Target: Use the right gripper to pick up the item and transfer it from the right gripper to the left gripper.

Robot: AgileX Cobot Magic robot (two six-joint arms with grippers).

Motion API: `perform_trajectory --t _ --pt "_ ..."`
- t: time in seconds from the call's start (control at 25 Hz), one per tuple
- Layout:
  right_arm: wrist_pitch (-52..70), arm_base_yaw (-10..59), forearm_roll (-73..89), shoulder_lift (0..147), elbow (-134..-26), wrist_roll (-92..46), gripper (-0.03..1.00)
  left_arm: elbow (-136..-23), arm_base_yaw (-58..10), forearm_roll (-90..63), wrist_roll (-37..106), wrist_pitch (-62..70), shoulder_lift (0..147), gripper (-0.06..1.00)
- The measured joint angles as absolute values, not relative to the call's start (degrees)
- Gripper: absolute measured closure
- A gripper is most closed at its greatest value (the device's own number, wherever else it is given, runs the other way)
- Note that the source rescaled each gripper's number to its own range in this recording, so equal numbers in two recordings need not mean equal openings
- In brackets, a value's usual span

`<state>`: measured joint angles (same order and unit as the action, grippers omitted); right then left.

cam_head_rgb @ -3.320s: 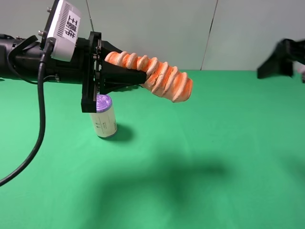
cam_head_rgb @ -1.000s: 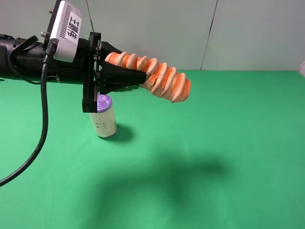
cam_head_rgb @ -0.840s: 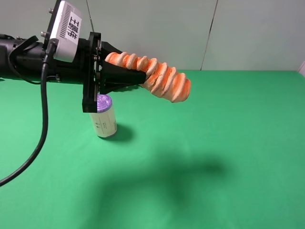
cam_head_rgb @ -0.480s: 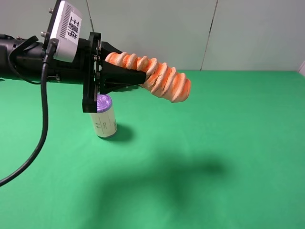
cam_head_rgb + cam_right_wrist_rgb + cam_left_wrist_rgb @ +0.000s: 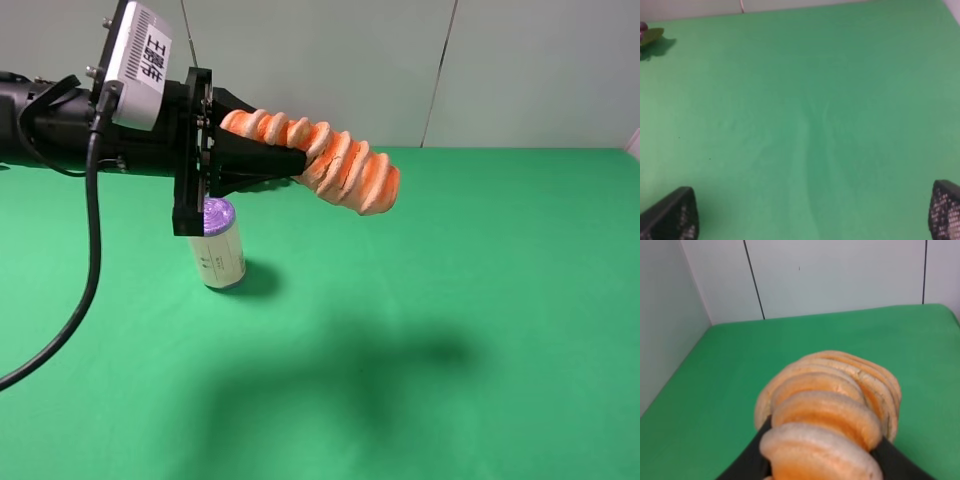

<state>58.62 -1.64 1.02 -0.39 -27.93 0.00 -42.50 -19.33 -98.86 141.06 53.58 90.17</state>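
Orange item [image 5: 340, 165] clamped in left pincer [image 5: 285, 160] above the surface [image 5: 480, 280].
Widely spread right pincer [image 5: 807, 212], apparently empty; can [image 5: 220, 255] stands beneath left pincer.

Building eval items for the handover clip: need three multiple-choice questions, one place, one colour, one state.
1. Where is the orange spiral loaf toy? A) on the table B) in the left claw, in the air C) in a bowl
2. Lid colour of the can? A) red B) purple C) yellow
3. The right claw state? A) open, empty B) shut on the toy C) shut on the can
Answers: B, black fingers clamp it aloft; B, purple top shows; A, wrist view shows tips far apart.
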Motion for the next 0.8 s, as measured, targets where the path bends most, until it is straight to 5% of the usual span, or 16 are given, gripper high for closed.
perform_trajectory --t 0.8 --pt "58.6 -1.6 1.0 -0.4 -27.9 0.0 -0.03 -42.5 -19.3 -98.4 141.4 53.3 90.2 0.94"
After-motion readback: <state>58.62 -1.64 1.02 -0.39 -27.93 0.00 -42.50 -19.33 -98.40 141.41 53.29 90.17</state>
